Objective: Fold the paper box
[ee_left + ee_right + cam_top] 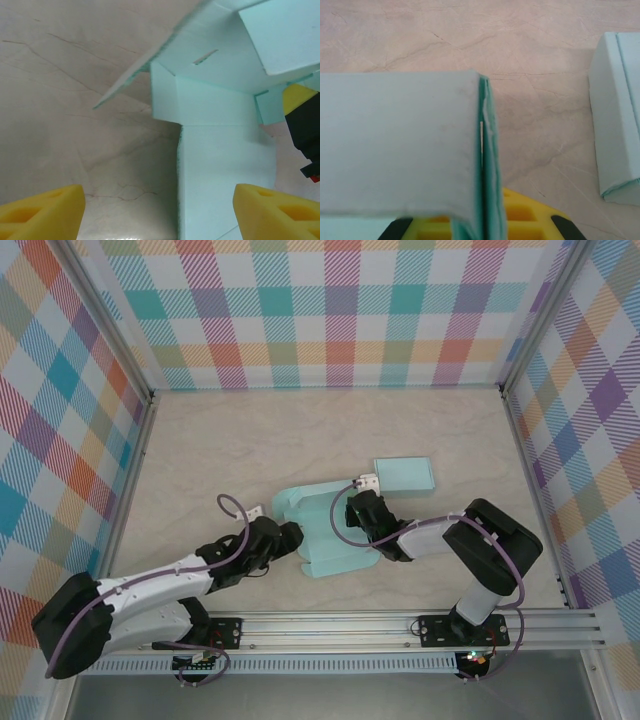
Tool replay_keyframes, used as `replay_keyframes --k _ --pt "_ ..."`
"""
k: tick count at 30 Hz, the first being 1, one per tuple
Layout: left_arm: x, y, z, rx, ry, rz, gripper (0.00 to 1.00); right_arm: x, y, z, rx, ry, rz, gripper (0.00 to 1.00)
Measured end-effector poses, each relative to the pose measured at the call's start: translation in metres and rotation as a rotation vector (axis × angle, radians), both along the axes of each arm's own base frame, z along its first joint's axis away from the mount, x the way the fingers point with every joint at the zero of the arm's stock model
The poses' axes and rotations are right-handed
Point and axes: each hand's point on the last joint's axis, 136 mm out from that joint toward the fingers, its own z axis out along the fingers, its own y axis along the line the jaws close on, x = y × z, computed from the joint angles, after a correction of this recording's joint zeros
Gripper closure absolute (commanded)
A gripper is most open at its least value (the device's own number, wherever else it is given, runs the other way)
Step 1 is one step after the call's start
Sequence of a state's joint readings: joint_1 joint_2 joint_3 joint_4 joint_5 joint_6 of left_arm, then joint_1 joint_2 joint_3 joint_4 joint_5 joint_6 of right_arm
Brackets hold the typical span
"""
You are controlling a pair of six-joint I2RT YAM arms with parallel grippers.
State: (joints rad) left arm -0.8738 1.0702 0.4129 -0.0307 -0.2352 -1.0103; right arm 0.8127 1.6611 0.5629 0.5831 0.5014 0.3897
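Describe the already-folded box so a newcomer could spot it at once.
Start at the beige table inside the plaid walls. Just beyond the right claw, toward the back wall, lies a small mint box. Unlike the half-folded sheet held in that claw, it is a compact closed rectangle.

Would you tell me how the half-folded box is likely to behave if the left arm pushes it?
Probably floppy: the box is thin card, and one flap stands off the table. Likely light, so a push may slide it over the smooth table rather than crease it. The right fingers pinching a doubled wall should steady it somewhat.
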Motion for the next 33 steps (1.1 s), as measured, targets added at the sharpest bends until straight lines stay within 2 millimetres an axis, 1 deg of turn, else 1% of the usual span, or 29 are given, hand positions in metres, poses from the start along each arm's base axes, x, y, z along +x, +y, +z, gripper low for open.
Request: replay_keyframes --k 5,10,13,16,21,25,28,29,33 --pt "0.013 -0.016 0.012 -0.004 -0.035 -0.017 0.21 -0.001 0.001 0.000 -0.002 -0.002 0.003 1.00" --pt "0.025 -0.023 0.017 0.011 -0.055 -0.004 0.19 -0.002 0.002 0.000 -0.003 -0.003 0.005 1.00" --pt "0.030 -0.025 0.014 0.031 -0.050 0.006 0.16 -0.003 0.003 0.000 -0.003 -0.003 0.007 1.00" --pt "0.030 -0.023 0.007 0.053 -0.028 0.016 0.09 -0.003 0.003 0.000 -0.004 -0.003 0.007 1.00" --pt "0.028 -0.019 -0.003 0.085 0.007 0.036 0.07 -0.004 0.004 0.000 -0.005 -0.004 0.009 1.00" --pt "0.029 -0.019 -0.006 0.097 0.013 0.037 0.11 -0.004 0.005 0.000 -0.005 -0.004 0.011 1.00" --pt "0.032 -0.021 -0.007 0.106 0.003 0.034 0.22 -0.004 0.005 0.000 -0.002 -0.003 0.010 1.00" --pt "0.033 -0.022 -0.007 0.108 -0.005 0.028 0.25 -0.005 0.005 0.000 -0.002 -0.003 0.011 1.00" --pt "0.039 -0.029 -0.001 0.111 -0.041 0.002 0.28 -0.005 0.006 0.000 0.000 -0.003 0.011 1.00"
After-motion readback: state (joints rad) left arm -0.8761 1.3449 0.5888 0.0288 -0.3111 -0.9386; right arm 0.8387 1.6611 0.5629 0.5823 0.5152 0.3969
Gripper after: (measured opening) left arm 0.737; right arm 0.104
